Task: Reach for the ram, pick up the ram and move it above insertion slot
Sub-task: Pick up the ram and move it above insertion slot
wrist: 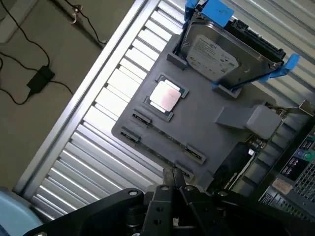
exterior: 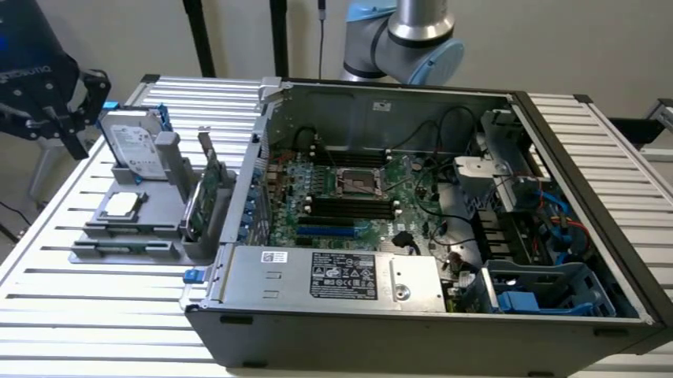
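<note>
Ram [wrist: 168,136] apparently seated edge-up in grey tray [wrist: 206,123] slot, top edge free for grasping. Gripper [wrist: 173,178] poised close above; its jaws shut.

Colour rundown: the table [exterior: 94,315] is ribbed silver aluminium, stripes all over. The holder tray [wrist: 197,123] is plain mid-grey, and the CPU [wrist: 165,97] on it is shiny silver in a dark green frame. The hard drive [wrist: 211,54] is silver with a white printed label and a bright blue bracket [wrist: 216,11]. The case [exterior: 421,339] is dark grey, the motherboard [exterior: 289,224] green with black slots, and the power supply [exterior: 421,276] silver with a black sticker [exterior: 344,277]. There's a blue caddy [exterior: 537,298] too. The arm [exterior: 421,24] is silver with pale blue caps, and the gripper [wrist: 173,177] is black.
</note>
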Motion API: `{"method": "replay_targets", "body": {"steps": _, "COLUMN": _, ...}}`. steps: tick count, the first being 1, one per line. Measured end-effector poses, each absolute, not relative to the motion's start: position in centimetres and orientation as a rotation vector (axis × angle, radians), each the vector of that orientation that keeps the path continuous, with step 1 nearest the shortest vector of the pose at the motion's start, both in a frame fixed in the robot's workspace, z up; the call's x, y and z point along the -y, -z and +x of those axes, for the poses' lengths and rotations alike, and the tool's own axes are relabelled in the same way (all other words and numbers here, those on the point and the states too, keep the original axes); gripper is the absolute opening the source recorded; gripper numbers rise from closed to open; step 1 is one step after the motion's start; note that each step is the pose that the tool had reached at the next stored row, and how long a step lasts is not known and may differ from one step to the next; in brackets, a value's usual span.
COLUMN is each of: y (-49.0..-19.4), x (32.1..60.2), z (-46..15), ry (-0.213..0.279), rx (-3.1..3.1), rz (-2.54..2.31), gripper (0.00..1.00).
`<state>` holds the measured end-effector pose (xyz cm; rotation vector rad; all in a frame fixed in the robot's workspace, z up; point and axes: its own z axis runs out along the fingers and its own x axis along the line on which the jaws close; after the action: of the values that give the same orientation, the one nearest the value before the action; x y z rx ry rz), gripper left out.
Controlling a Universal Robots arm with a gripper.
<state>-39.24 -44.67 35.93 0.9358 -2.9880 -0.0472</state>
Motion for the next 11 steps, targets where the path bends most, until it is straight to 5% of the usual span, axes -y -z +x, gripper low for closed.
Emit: {"method": "replay_targets", "body": {"steps": 11, "y": -35.93, "x": 44.67, "z": -39.24, "ry": 0.045, "rx": 2.876, "rz": 1.230, "gripper": 0.11}}
